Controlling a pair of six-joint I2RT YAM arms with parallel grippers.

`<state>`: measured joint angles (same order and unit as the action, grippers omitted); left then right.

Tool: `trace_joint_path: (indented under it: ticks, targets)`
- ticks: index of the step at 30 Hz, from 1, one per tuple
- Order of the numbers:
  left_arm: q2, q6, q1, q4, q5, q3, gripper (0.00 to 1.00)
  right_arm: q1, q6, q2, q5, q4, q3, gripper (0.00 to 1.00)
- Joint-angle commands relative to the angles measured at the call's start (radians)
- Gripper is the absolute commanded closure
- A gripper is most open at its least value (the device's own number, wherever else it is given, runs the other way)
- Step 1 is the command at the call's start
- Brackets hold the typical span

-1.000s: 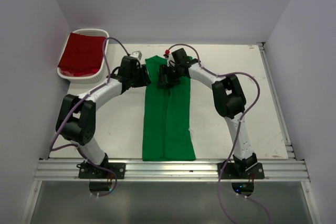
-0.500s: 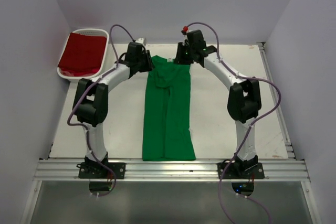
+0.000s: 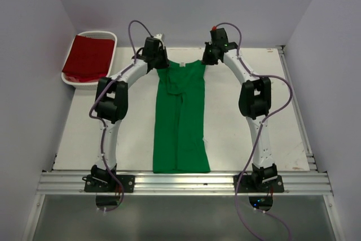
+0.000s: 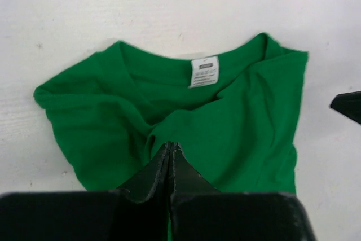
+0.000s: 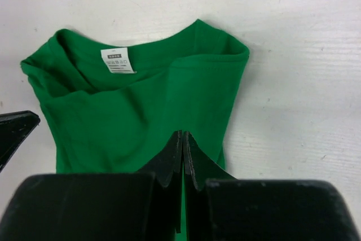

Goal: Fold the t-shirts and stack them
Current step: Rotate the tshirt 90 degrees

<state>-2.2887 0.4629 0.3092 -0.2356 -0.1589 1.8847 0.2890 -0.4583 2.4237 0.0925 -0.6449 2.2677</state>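
The green t-shirt point(image 3: 179, 122) lies as a long narrow strip down the middle of the table, collar at the far end. Its white neck label point(image 4: 204, 71) point(image 5: 118, 60) faces up. My left gripper point(image 3: 159, 60) point(image 4: 170, 146) hangs over the left shoulder of the shirt point(image 4: 237, 128), jaws shut with no cloth showing between them. Over the right shoulder of the shirt point(image 5: 141, 117), my right gripper point(image 3: 210, 56) point(image 5: 182, 135) is likewise shut and empty. The dark red t-shirt point(image 3: 87, 57) lies in the basket at the far left.
The white slatted basket point(image 3: 113, 55) stands at the table's far left corner, against the left wall. An aluminium rail point(image 3: 180, 182) runs along the near edge, carrying both arm bases. Walls close in the back and both sides.
Both grippers have moved from the shirt's upper middle out to the far end and apart, closing as they went. The collar end lies no wider than before.
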Motion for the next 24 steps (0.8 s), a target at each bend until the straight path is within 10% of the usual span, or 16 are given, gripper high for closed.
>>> trace_joint_path:
  ticks: [1, 24]
  targets:
    - [-0.04, 0.014, -0.031, -0.088, 0.031, 0.037, 1.0, 0.001, -0.019, -0.002, -0.008, -0.009, 0.007, 1.0]
    - [-0.204, 0.052, -0.101, 0.013, 0.001, 0.031, 1.0, -0.025, -0.023, 0.204, -0.145, -0.035, 0.084, 1.0]
